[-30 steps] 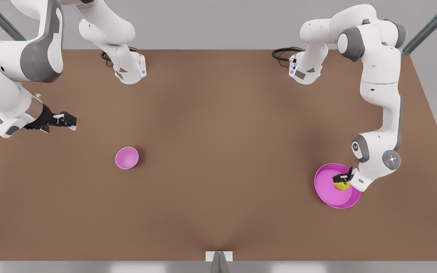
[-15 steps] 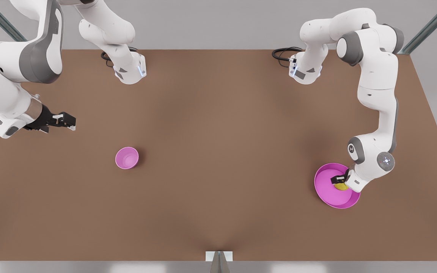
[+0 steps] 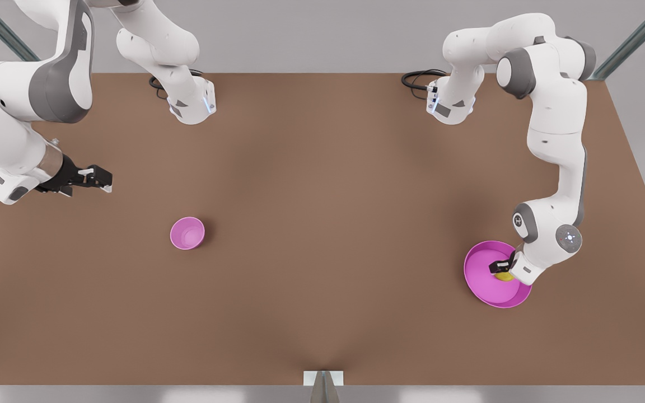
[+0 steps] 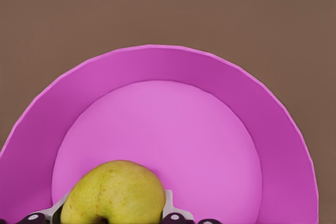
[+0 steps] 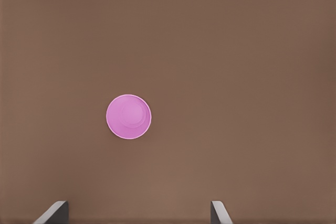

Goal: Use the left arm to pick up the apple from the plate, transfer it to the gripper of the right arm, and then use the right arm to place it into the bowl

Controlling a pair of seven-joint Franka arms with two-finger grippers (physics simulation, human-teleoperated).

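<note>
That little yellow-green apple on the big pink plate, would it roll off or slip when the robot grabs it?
The small round yellow-green apple would probably roll if nudged, given its curved sides. The wide shallow pink plate has a raised rim that should likely stop it. Its smooth skin may slip between the left gripper fingers, which flank it on both sides.

left gripper [image 3: 500, 269] low, right gripper [image 3: 100, 179] spread, waiting

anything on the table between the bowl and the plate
Nothing: in the front view, only bare brown table lies between the bowl and the plate.
</note>
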